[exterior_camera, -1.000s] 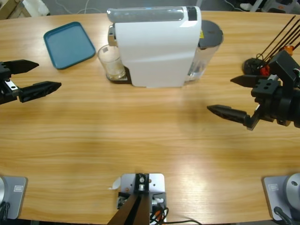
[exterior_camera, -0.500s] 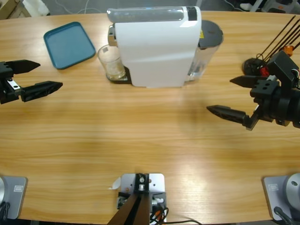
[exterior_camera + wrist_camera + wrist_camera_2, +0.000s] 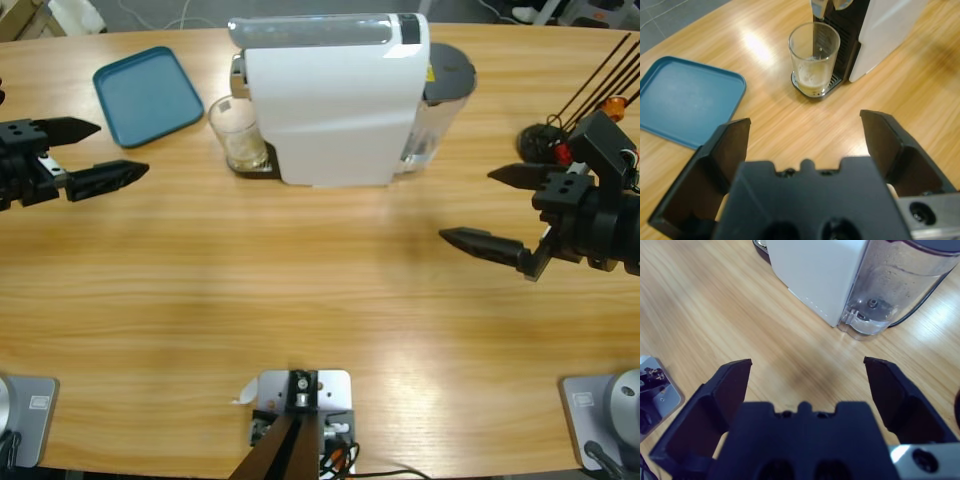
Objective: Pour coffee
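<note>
A clear glass tumbler (image 3: 238, 134) (image 3: 814, 58) stands on the drip tray under the spout of a white coffee machine (image 3: 335, 100) (image 3: 815, 275). A shallow layer of pale coffee (image 3: 811, 81) lies in its bottom. My left gripper (image 3: 110, 153) (image 3: 805, 145) is open at the table's left edge, well to the left of the glass and pointing toward it. At the right side my right gripper (image 3: 478, 208) (image 3: 807, 385) is open too, its jaws aimed at the machine's water tank (image 3: 895, 285) from a distance.
A teal tray (image 3: 148, 95) (image 3: 685, 100) lies at the back left, beside the glass. A black stand with thin rods (image 3: 560, 130) sits at the right edge behind my right gripper. Bare wooden tabletop (image 3: 300, 280) spreads between the grippers.
My left gripper has moved a little forward and right, toward the tray and glass. The right gripper has barely shifted.
</note>
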